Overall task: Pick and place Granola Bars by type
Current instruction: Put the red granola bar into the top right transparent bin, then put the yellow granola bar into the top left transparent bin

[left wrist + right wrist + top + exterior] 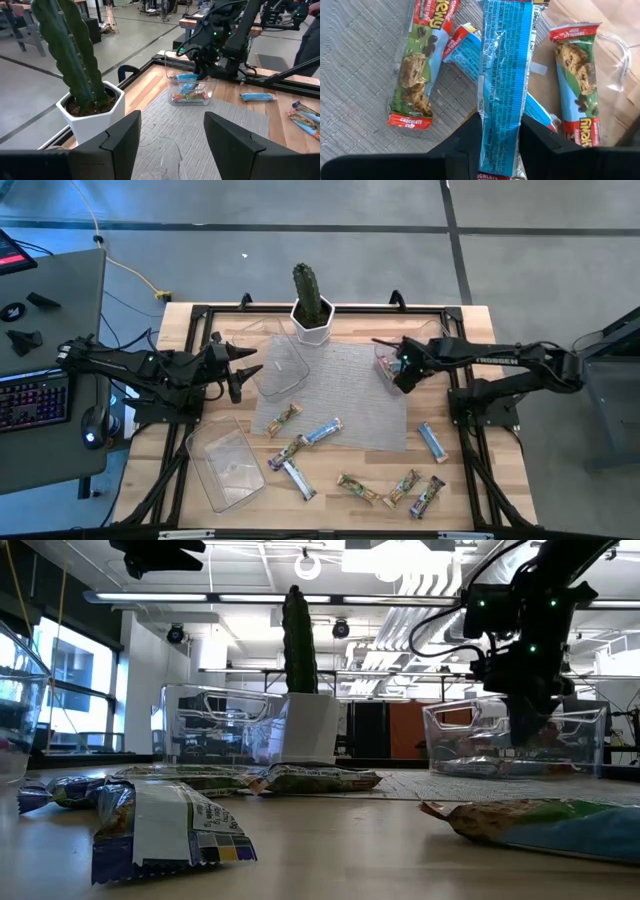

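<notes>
Hovering over the left of the worktop (150,480), left claw (250,370) released, fingers (120,142) half open, grasping nothing, tips just at the rim of an empty clear tub (280,365). Lying below that claw, nearer the front edge, a second empty clear tub (225,468). Standing just beyond the first tub, toward the back edge, a cactus (308,285) in a white pot (312,323).

Scattering across the grey mat (340,395) and bare wood between and in front of the two claws, eight loose Granola Bars (355,488): counting three blue-and-white, the rest brown-green or purple-marked, exact split hard to tell from above.

Reaching down at the right end of the mat, right claw (398,372) clenching on a blue bar (502,75), wrapper running up between its two fingers (465,145). Sitting directly under that claw, a third clear tub (189,90), holding at least two chocolate-chip bars (417,70) with green-and-red wrappers and another blue one (470,60) beneath the held bar.

Totalling three tubs, two empty, one filling.
</notes>
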Motion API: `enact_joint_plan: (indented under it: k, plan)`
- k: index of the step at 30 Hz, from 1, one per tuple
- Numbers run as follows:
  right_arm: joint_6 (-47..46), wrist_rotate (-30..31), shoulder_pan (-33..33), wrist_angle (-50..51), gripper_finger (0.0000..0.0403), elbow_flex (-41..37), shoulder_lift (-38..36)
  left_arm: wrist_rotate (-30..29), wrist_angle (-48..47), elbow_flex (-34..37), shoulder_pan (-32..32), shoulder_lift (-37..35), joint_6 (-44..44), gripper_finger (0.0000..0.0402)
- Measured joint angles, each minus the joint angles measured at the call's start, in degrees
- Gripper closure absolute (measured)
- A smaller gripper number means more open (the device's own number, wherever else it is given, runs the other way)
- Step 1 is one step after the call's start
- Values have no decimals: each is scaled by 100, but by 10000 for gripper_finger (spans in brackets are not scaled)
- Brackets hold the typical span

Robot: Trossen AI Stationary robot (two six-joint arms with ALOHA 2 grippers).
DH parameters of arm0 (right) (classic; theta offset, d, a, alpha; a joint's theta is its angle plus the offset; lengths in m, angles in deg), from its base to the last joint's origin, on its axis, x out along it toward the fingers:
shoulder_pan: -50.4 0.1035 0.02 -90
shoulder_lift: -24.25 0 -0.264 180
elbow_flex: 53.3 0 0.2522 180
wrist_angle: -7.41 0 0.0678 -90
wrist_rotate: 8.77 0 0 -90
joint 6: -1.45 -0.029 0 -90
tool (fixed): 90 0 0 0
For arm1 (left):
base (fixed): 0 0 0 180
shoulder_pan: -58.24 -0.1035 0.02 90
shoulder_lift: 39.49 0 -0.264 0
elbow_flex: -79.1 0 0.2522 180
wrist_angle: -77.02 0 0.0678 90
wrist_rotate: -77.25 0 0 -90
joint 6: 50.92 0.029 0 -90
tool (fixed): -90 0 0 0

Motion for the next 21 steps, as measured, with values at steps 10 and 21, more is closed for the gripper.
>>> enact_joint_plan:
  k: [10,21]
  plan:
    - [296,-87,-142,-225,278,-7,9,2,-2,0,0,0,0,189]
    - [636,-147,-142,-213,218,354,35,29,10,0,0,0,-17,189]
